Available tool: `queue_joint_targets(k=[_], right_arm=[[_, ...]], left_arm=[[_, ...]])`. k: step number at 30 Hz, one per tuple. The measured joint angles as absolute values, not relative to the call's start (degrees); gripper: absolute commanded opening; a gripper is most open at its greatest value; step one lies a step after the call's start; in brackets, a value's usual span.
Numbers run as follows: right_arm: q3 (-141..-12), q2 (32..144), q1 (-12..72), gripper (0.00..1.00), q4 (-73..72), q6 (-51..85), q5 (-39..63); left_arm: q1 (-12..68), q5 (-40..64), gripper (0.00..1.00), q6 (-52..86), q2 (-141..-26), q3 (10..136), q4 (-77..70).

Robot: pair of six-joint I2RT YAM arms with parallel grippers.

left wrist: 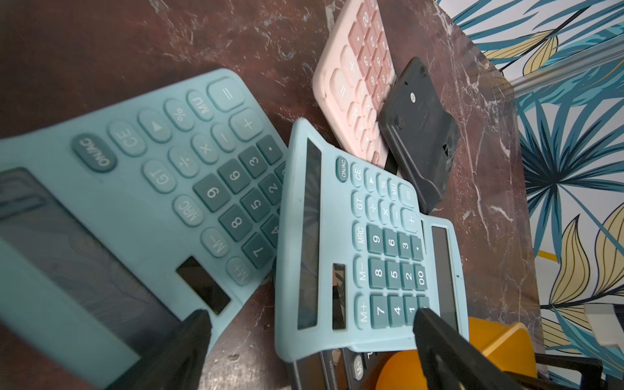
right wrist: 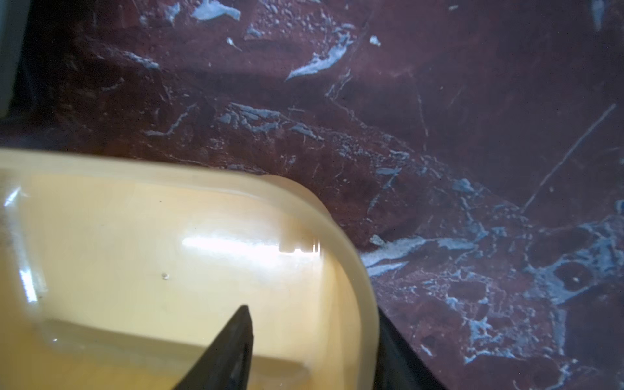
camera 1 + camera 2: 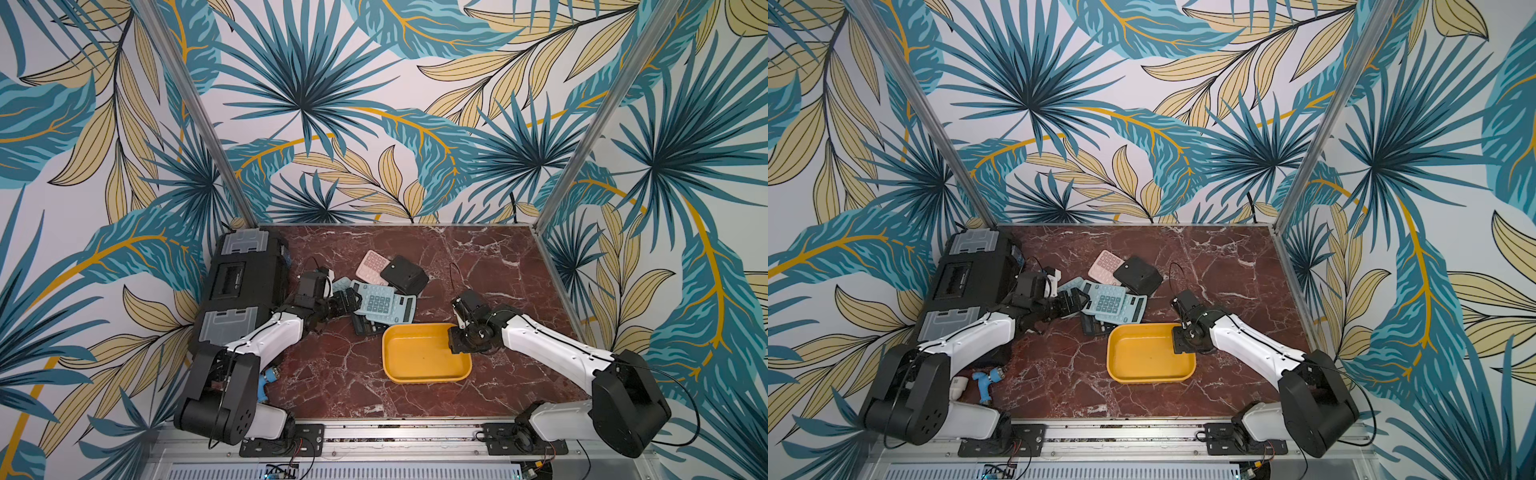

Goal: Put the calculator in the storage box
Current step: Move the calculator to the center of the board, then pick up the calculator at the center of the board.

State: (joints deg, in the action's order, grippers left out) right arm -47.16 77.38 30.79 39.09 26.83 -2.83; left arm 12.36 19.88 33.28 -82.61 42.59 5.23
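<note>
Standing by the table, I see the left gripper [image 1: 312,315] low over a heap of calculators, its jaws spread wide and holding nothing. One fingertip sits over the corner of a light blue calculator [image 1: 135,175]. The other sits over the keys of a second light blue calculator [image 1: 354,236], which lies on top of others. A pink calculator [image 3: 372,262] and a face-down black calculator [image 3: 405,274] lie at the far side of the heap. No calculator is in the storage box [image 3: 428,379], which stands empty just beside the pile.

The right gripper [image 2: 314,324] straddles the box's wall, one finger inside and one outside. Its jaws are apart, and I see a gap at the inner finger, so it doesn't look clamped.

My worry is the overlap. With the jaws spanning two flat slabs, closing here could catch both, or skid off their thin edges and shove the heap toward the box. Any lift may drag a neighbour along. The right arm also crowds the box, so a carried calculator could knock it, or a tug on the wall could tip the box.
</note>
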Motion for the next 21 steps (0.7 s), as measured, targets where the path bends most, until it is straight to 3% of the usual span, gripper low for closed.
queue_joint_targets(k=[10, 14, 21], right_arm=[[-47.2, 72.2, 30.8, 0.76, 42.0, 27.7, -4.2], [-47.0, 68.8, 30.8, 0.76, 42.4, 28.0, -3.2], [-46.1, 64.6, 30.8, 0.76, 42.5, 28.8, -0.9]], left_arm=[[10.8, 26.1, 0.69, 30.1, -89.9, 51.1, 10.0], [10.8, 27.0, 0.64, 29.5, -91.7, 51.8, 11.0], [10.7, 27.3, 0.44, 28.9, -94.1, 51.8, 12.3]])
